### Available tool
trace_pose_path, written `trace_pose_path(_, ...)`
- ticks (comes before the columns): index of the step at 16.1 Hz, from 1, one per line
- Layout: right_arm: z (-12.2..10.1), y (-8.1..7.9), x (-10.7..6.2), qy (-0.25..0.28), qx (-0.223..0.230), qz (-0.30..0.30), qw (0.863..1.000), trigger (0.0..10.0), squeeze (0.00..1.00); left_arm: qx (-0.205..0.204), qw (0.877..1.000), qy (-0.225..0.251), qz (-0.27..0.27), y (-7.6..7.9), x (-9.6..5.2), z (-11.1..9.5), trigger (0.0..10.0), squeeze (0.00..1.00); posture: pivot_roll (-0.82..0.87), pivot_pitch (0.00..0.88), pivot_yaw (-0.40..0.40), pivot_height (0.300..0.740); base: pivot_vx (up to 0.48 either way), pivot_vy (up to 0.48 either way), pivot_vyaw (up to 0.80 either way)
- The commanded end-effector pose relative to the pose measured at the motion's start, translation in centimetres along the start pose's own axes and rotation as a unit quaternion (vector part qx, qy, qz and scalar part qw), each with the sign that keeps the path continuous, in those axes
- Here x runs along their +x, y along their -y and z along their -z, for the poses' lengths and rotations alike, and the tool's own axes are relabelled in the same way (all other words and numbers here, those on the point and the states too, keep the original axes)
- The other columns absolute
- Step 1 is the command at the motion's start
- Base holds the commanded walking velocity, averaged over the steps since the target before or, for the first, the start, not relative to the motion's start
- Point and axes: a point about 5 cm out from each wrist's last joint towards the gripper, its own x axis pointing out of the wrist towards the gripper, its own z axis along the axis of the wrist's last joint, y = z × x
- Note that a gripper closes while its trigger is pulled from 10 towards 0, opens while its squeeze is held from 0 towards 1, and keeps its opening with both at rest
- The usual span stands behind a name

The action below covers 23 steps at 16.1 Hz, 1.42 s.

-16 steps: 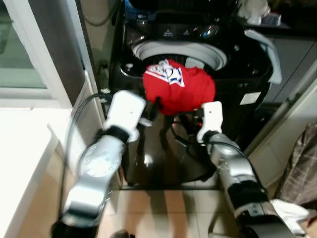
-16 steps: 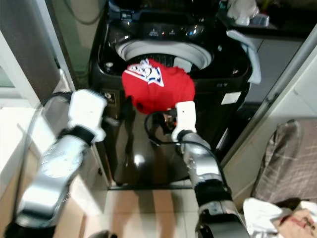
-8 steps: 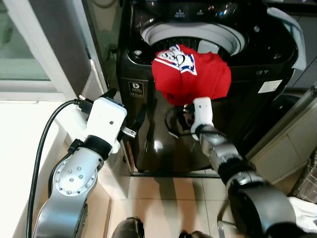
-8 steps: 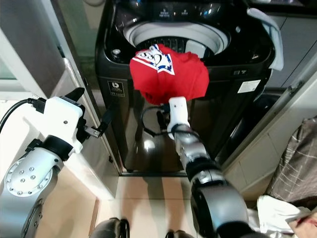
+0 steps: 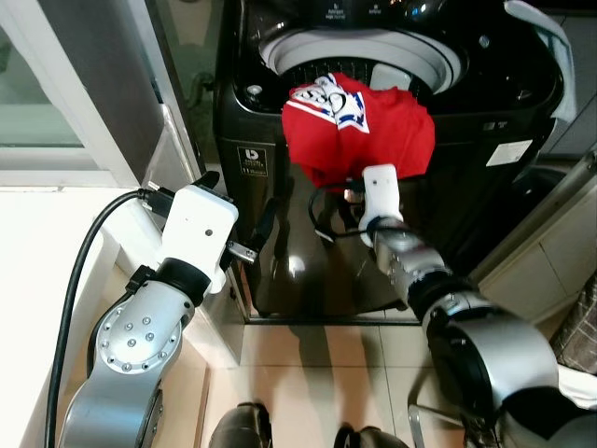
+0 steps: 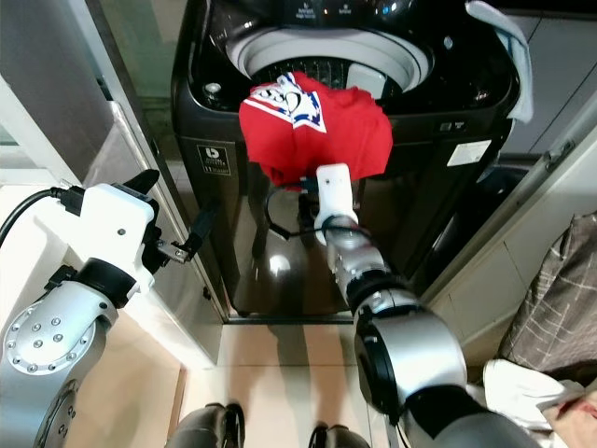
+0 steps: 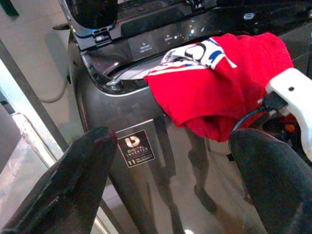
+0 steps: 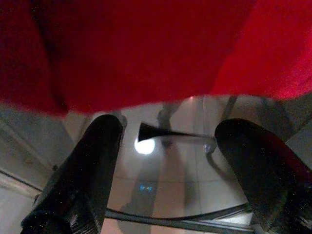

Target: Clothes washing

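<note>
A red garment (image 5: 359,126) with a white and blue print hangs over the front rim of the black top-loading washing machine (image 5: 485,112), whose tub (image 5: 373,51) stands uncovered. My right gripper (image 8: 168,129) is just under the garment's lower hem, fingers open, with the machine's glossy front panel showing between them. The right arm's white wrist housing (image 5: 381,191) sits against the cloth. My left gripper (image 7: 170,141) is open and holds nothing, off to the left of the machine and apart from the garment (image 7: 214,92).
A pale cloth (image 5: 546,23) lies over the machine's back right corner. A window frame and a white ledge (image 5: 56,233) close in on the left. Plaid fabric (image 6: 569,299) and a white bundle lie on the floor at right. Tiled floor runs in front.
My left gripper has moved only a little. The right gripper stays under the hem. The camera has tilted, so the machine sits higher in view.
</note>
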Motion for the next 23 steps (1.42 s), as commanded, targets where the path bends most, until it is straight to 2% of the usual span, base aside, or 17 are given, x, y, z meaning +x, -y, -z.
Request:
trace_pose_path(1, -0.8, 0.3, 0.1, 0.008, 0.003, 0.008, 1.000, 10.0, 0.00, 0.004, 1.000, -0.001, 0.001, 0.0, -0.1, -0.1, 10.0, 0.00, 0.24, 0.165, -0.007, 0.740, 0.000, 0.000, 0.00)
trace_pose_path(3, -2.1, 0.5, 0.2, 0.030, 0.003, 0.012, 0.999, 10.0, 0.00, 0.005, 1.000, 0.002, -0.004, 0.1, 0.3, -0.1, 10.0, 0.00, 0.24, 0.139, -0.027, 0.740, 0.000, 0.000, 0.00)
trace_pose_path(6, -6.0, 0.5, 0.4, 0.080, 0.001, 0.006, 0.997, 10.0, 0.00, 0.006, 1.000, 0.014, -0.014, 0.0, 1.2, -0.1, 10.0, 0.00, 0.22, 0.102, -0.054, 0.740, 0.000, 0.000, 0.00)
trace_pose_path(8, -7.7, 0.7, 0.4, 0.100, 0.009, 0.007, 0.995, 10.0, 0.00, 0.005, 1.000, 0.021, -0.018, 0.0, 1.7, -0.1, 10.0, 0.00, 0.21, 0.082, -0.065, 0.740, 0.000, 0.000, 0.00)
trace_pose_path(10, -11.0, 1.1, 0.0, 0.147, 0.007, 0.012, 0.989, 10.0, 0.00, 0.006, 0.999, 0.031, -0.024, -0.2, 2.3, -0.2, 10.0, 0.00, 0.20, 0.056, -0.075, 0.740, 0.000, 0.000, 0.00)
trace_pose_path(11, -11.7, 1.3, -0.1, 0.156, 0.006, 0.013, 0.988, 10.0, 0.00, 0.006, 0.999, 0.034, -0.025, -0.2, 2.5, -0.2, 10.0, 0.00, 0.20, 0.047, -0.077, 0.740, 0.000, 0.000, 0.00)
trace_pose_path(12, -13.1, 1.5, -0.3, 0.179, 0.007, 0.016, 0.984, 10.0, 0.00, 0.007, 0.999, 0.038, -0.027, -0.3, 2.8, -0.3, 10.0, 0.00, 0.19, 0.036, -0.080, 0.740, 0.000, 0.000, 0.00)
trace_pose_path(13, -17.0, 2.0, -1.3, 0.247, 0.002, 0.024, 0.969, 10.0, 0.00, 0.007, 0.998, 0.047, -0.031, -0.4, 3.3, -0.4, 10.0, 0.00, 0.18, 0.021, -0.082, 0.740, 0.000, 0.000, 0.00)
trace_pose_path(14, -19.1, 2.2, -2.1, 0.288, -0.012, 0.032, 0.957, 10.0, 0.00, 0.007, 0.998, 0.050, -0.031, -0.5, 3.6, -0.3, 10.0, 0.00, 0.17, 0.017, -0.086, 0.740, 0.000, 0.000, 0.00)
trace_pose_path(16, -21.1, 2.4, -2.9, 0.328, -0.012, 0.037, 0.944, 10.0, 0.00, 0.007, 0.998, 0.053, -0.031, -0.4, 3.9, -0.3, 10.0, 0.00, 0.16, 0.008, -0.091, 0.740, 0.000, 0.000, 0.00)
trace_pose_path(19, -22.2, 3.0, -3.6, 0.370, -0.005, 0.032, 0.929, 10.0, 0.00, 0.015, 0.998, 0.054, -0.032, -0.2, 4.3, -0.2, 10.0, 0.00, 0.15, 0.000, -0.101, 0.740, 0.000, 0.000, 0.00)
trace_pose_path(23, -22.2, 3.0, -3.6, 0.370, -0.005, 0.032, 0.929, 10.0, 0.00, 0.015, 0.998, 0.054, -0.032, -0.2, 4.3, -0.2, 10.0, 0.00, 0.15, 0.000, -0.101, 0.740, 0.000, 0.000, 0.00)
